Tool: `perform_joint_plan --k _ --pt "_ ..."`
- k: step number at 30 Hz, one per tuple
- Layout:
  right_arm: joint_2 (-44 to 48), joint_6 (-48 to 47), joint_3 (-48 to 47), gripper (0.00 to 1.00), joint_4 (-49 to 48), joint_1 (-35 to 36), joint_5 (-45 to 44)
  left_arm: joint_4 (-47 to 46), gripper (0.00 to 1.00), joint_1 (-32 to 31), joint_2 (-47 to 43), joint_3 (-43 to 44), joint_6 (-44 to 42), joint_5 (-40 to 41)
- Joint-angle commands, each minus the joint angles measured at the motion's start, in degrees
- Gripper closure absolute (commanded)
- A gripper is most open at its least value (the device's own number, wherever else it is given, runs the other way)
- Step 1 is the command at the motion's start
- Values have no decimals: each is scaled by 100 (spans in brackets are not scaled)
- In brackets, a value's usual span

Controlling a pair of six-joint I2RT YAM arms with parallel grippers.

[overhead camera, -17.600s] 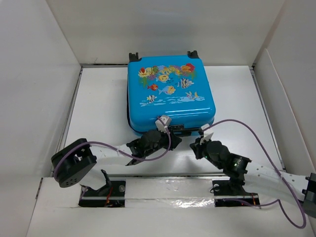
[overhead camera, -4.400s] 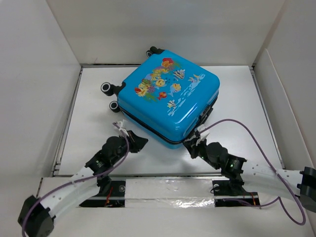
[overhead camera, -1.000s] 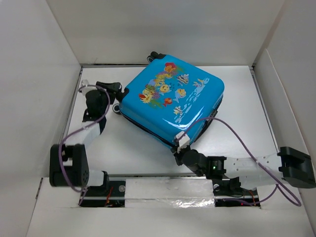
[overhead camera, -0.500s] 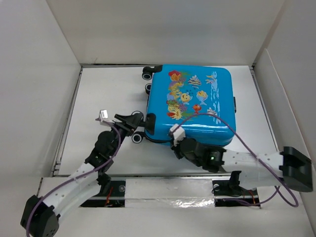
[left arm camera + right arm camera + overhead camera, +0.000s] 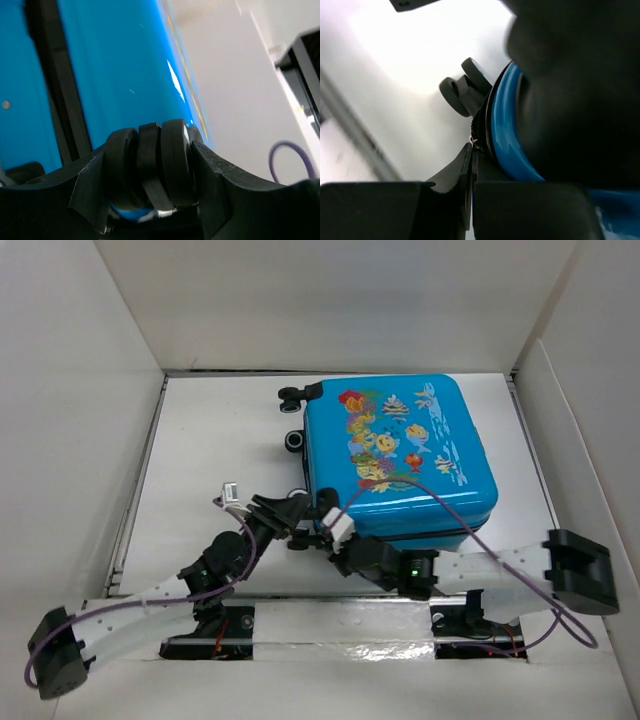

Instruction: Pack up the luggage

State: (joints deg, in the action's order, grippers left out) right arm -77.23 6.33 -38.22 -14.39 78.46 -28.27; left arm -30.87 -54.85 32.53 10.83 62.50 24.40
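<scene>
The left gripper (image 5: 293,512) is pinching 1 black wheel (image 5: 150,167) at the near left corner of the case. In the left wrist view, the 2 fingers (image 5: 87,185) sit tight on each side of that wheel. Just to its right, the right gripper (image 5: 333,535) is at the same corner with its fingers pressed together, right by the dark seam (image 5: 485,117) where the 2 halves meet. I cannot tell if a zip tab is caught between them. The luggage (image 5: 400,455) lies flat and closed on the white table (image 5: 210,440), toward the back and right. Its fish picture faces up and its other wheels (image 5: 292,395) point left. I think the shell is hard and stiff, so it will not bend. It is also smooth and shiny, so fingers would likely slip on the flat blue parts. It looks small and probably light, so it may slide or spin when pushed. The best places to hold look like the wheels, the seam edge, or a zip tab. A wheel can turn, so that hold may twist.
</scene>
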Motion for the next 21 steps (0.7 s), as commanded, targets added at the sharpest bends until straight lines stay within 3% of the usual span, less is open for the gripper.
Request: perform_joint_plan --k 1,5,7,11,14,19,20,21 --pt "1462 176 517 100 -593 -269 393 443 100 -1219 1087 -135 -643 -641" --pt "3132 123 1061 100 601 -628 340 30 100 -1889 2220 559 -949 99" --pt "3982 97 1176 100 937 -787 366 -277 100 -1941 2833 928 -1055 3" --pt "4829 333 1544 100 1325 -1104 497 -1174 100 -1942 3863 1561 -1345 -304" --pt "4832 1026 2010 100 732 -1183 498 -1533 100 -1880 4602 2220 -1521 -593" --pt "3919 2248 2924 100 -993 -211 -686 -1553 98 -1748 4982 2757 -1600 -735" --pt "3770 2267 2847 100 -978 -112 -967 -1440 91 -1696 4965 2784 -1696 -744" --pt "3542 2250 2707 100 -804 -42 -1048 -1239 75 -1696 4930 2828 -1741 -727"
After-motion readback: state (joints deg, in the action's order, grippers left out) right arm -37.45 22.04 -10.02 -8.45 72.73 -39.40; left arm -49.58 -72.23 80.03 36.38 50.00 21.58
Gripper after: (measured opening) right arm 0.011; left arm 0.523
